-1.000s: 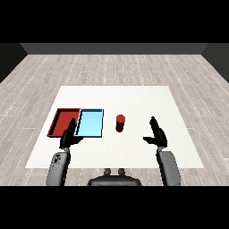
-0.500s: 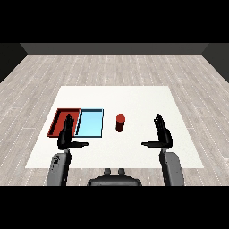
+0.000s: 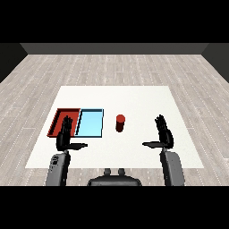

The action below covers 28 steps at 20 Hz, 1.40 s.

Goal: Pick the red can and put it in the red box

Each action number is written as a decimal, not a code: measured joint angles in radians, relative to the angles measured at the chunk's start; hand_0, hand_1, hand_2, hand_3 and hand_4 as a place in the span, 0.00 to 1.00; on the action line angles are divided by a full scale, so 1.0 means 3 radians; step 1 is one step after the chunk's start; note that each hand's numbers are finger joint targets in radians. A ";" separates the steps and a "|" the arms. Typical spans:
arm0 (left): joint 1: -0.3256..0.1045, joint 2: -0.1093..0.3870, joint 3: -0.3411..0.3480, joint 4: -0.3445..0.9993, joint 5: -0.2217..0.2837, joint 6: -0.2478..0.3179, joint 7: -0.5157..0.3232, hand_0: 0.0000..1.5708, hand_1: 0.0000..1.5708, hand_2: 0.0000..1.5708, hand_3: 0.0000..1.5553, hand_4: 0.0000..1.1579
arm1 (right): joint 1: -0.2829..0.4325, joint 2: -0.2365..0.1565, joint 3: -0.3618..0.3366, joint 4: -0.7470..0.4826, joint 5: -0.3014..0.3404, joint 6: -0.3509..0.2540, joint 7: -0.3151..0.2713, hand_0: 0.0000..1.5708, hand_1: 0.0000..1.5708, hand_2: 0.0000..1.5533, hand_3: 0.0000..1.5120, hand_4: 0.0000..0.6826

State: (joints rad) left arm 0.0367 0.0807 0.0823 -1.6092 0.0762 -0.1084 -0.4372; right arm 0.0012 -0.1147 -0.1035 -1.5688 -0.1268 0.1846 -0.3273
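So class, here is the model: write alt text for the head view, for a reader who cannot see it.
A red can stands upright on a white table, untouched, just right of a blue tray with a red tray beside it. Both black hands are open with fingers straight, the left hand in front of the trays, the right hand off to the can's right.

A white table (image 3: 134,96) carries a red tray (image 3: 60,117) partly behind the left hand (image 3: 65,136), a light blue tray (image 3: 90,123) touching it just beyond that hand's thumb, and an upright red can (image 3: 120,123) between both hands, nearer the right hand (image 3: 163,134).
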 measured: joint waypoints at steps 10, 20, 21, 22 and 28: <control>0.0014 -0.0041 -0.0018 0.0010 -0.0058 0.0005 -0.0110 0.00 0.00 0.00 0.00 0.00 | -0.0042 0.0069 0.0031 -0.0063 -0.0059 0.0025 0.0200 0.00 0.00 0.00 0.00 0.00; 0.0036 -0.0042 0.0015 -0.0092 -0.0056 0.0007 -0.0070 0.00 0.00 0.00 0.00 0.00 | -0.0435 0.0173 0.0075 0.0349 -0.0075 -0.0035 0.0284 0.00 0.00 0.00 0.00 0.00; -0.0005 -0.0047 0.0020 -0.0074 -0.0056 0.0022 -0.0060 0.00 0.00 0.00 0.00 0.00 | -0.0439 0.0190 0.0090 0.0366 -0.0075 -0.0038 0.0281 0.00 0.00 0.00 0.00 0.00; -0.0034 -0.0041 0.0036 -0.0025 -0.0052 0.0018 -0.0078 0.00 0.00 0.00 0.00 0.00 | -0.0477 0.0178 0.0076 0.0407 -0.0095 -0.0026 0.0289 0.00 0.00 0.00 0.00 0.00; -0.0030 0.0028 0.0133 -0.0003 0.0038 -0.0075 -0.0084 0.00 0.00 0.00 0.00 0.00 | -0.0582 0.0313 0.0221 0.0597 -0.0071 -0.0124 0.0237 0.00 0.00 0.00 0.00 0.00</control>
State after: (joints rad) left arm 0.0278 0.0891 0.1222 -1.6100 0.0876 -0.1309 -0.4624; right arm -0.1734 -0.0207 -0.0370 -1.3898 -0.1481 0.1474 -0.2561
